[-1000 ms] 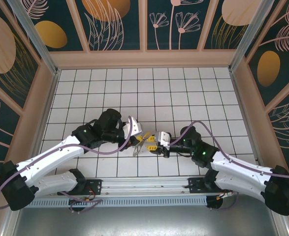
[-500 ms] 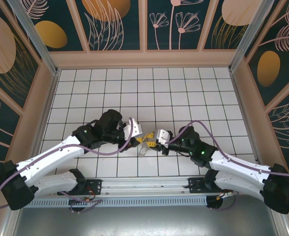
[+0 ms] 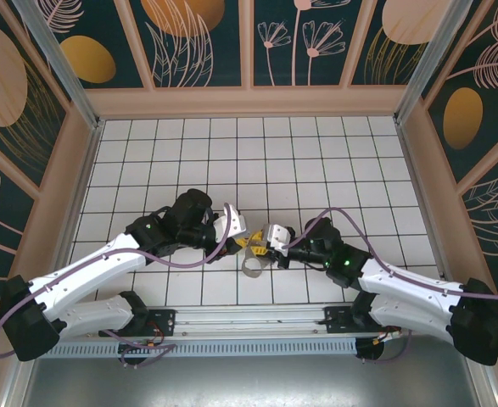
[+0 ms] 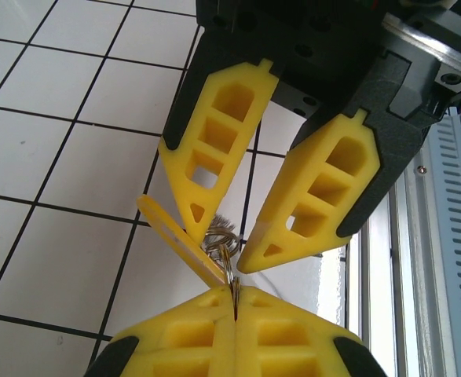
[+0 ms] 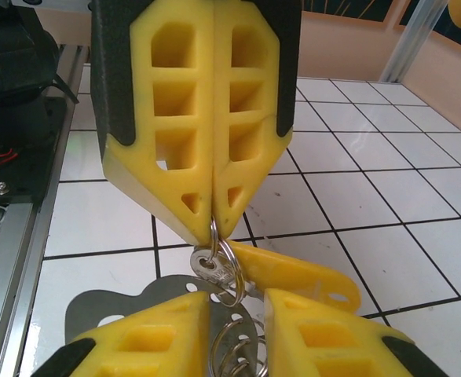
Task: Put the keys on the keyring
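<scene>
One silvery key (image 5: 205,267) is seen against the keyring (image 5: 232,271), which is pinched by the closed left gripper (image 5: 214,224) well above the tiled table (image 3: 316,153), while the right gripper (image 5: 236,302) is held narrowly parted astride the ring's lower coils.

We are finding no text, label, brand, number or sign that can be read in any of these views
</scene>
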